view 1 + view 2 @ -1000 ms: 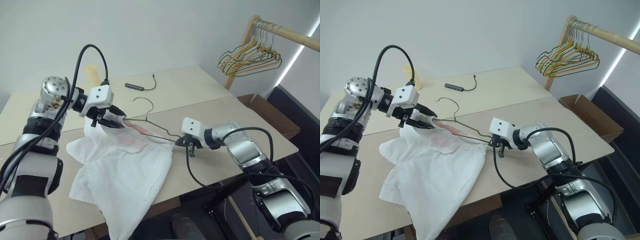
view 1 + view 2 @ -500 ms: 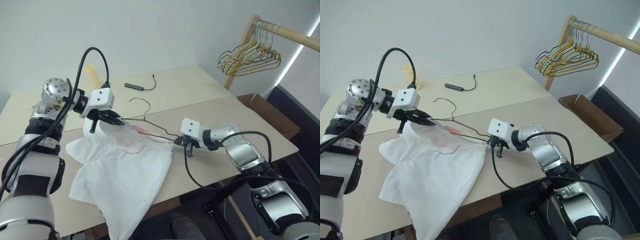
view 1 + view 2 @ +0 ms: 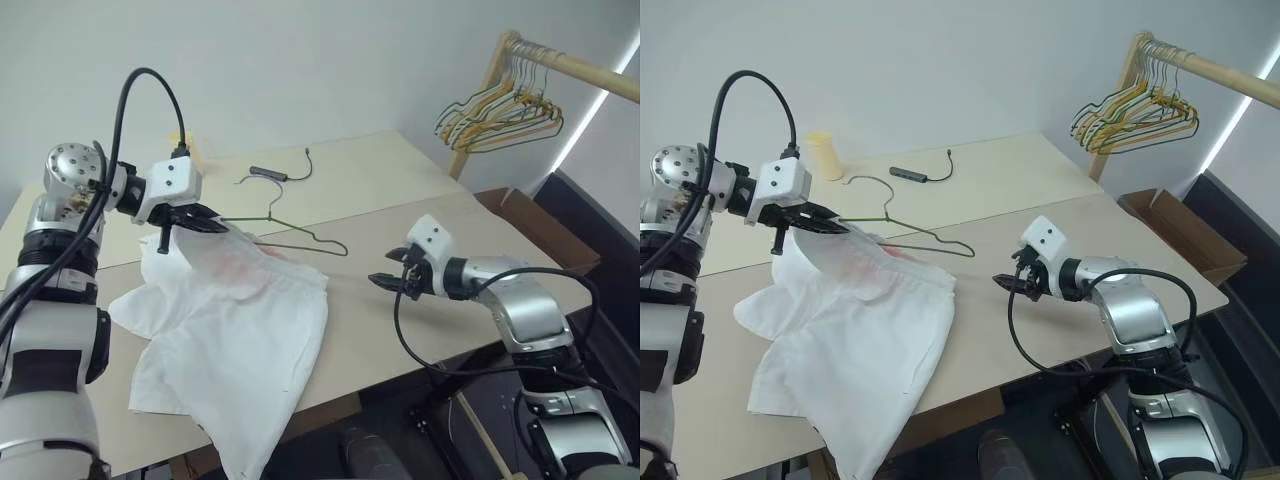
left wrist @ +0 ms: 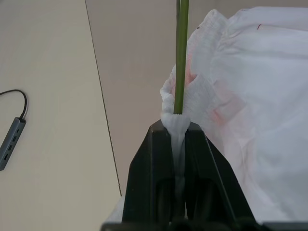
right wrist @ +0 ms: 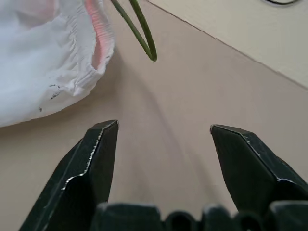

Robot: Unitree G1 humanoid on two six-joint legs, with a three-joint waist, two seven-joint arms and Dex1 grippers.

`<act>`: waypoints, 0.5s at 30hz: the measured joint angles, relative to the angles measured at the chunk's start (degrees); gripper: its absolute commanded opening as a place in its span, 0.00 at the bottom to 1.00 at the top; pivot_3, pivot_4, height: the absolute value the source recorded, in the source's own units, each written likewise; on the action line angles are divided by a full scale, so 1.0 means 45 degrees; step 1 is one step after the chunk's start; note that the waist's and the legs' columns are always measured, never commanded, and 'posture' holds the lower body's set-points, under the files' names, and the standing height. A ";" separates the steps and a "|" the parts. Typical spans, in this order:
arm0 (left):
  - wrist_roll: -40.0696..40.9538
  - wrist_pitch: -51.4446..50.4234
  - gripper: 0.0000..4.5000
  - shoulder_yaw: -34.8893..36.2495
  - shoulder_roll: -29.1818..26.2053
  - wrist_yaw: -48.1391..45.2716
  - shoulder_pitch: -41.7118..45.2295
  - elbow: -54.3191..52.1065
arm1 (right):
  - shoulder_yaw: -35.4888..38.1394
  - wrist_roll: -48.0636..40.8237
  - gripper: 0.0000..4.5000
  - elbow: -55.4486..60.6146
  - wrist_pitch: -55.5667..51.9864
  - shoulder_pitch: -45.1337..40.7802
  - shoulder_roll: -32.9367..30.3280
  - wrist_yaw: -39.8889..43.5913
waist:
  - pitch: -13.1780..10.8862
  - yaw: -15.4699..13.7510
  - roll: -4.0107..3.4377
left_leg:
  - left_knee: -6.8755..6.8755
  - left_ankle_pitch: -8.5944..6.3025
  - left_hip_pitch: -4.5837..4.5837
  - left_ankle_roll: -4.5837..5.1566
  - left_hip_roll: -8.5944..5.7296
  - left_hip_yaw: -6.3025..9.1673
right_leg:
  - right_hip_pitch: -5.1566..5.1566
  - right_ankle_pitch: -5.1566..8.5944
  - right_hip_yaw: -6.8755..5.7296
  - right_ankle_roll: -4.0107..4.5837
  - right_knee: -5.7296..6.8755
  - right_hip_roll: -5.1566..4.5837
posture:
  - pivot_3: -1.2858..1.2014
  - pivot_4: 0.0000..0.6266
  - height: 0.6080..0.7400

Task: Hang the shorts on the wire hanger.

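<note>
The white shorts lie spread on the table, and their gathered waistband is lifted at the far left. My left gripper is shut on that waistband together with one end of the wire hanger. In the left wrist view the green wire and a fold of fabric run between the closed fingers. The hanger sticks out to the right above the shorts, with its hook toward the back. My right gripper stands open above the bare table, a short way right of the hanger's free corner, and holds nothing.
A wooden clothes rack with a bunch of orange, yellow and dark hangers stands at the back right. A cardboard box sits below it. A grey USB hub with a cable and a pale cup rest on the far table.
My right gripper let go of the hanger's corner, opened and drew off to the right. My left gripper closed, then carried the hanger and waistband up and to the left.
</note>
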State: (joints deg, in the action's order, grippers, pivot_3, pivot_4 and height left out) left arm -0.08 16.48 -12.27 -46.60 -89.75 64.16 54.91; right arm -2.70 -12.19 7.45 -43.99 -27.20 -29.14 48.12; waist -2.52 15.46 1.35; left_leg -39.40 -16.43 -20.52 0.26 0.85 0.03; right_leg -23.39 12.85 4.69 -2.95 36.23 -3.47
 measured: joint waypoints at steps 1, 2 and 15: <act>-0.0015 0.0001 0.00 0.0011 -0.0002 0.0003 0.0000 0.0008 | 0.0208 -0.0363 0.81 0.0302 -0.0538 0.0134 0.0428 -0.0237 | 0.0001 0.0031 0.0001 | 0.0000 0.0000 0.0000 0.0000 0.0005 0.0003 | 0.0000 0.0000 -0.0001 0.0001 0.0001 0.0004 | 0.42 0.00 1.00; -0.0019 0.0007 0.00 0.0021 -0.0002 0.0011 0.0000 0.0009 | 0.0245 -0.0707 0.81 0.0535 -0.1096 0.0204 0.0964 -0.0484 | 0.0001 0.0092 0.0001 | -0.0001 0.0000 0.0001 0.0000 0.0005 0.0002 | 0.0000 -0.0001 0.0002 0.0001 0.0006 0.0004 | 0.41 0.00 1.00; -0.0018 -0.0070 0.00 0.0463 -0.0137 0.0034 -0.0442 -0.0196 | -0.1844 -0.0940 0.77 -0.0894 -0.3492 -0.0097 0.4145 -0.3625 | 0.0004 0.0268 0.0004 | -0.0110 0.0000 -0.0200 0.0000 -0.0014 0.0018 | -0.0204 -0.0017 0.0004 -0.0003 0.0188 -0.0024 | 0.43 0.00 1.00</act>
State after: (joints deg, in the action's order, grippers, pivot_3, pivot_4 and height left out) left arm -0.16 16.16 -10.19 -47.22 -89.60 62.17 54.03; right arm -11.00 -16.41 3.43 -59.70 -27.63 -10.48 31.81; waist -2.50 16.67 1.37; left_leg -39.89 -16.43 -21.42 0.26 0.78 0.11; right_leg -24.31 12.77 4.71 -2.97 37.08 -3.58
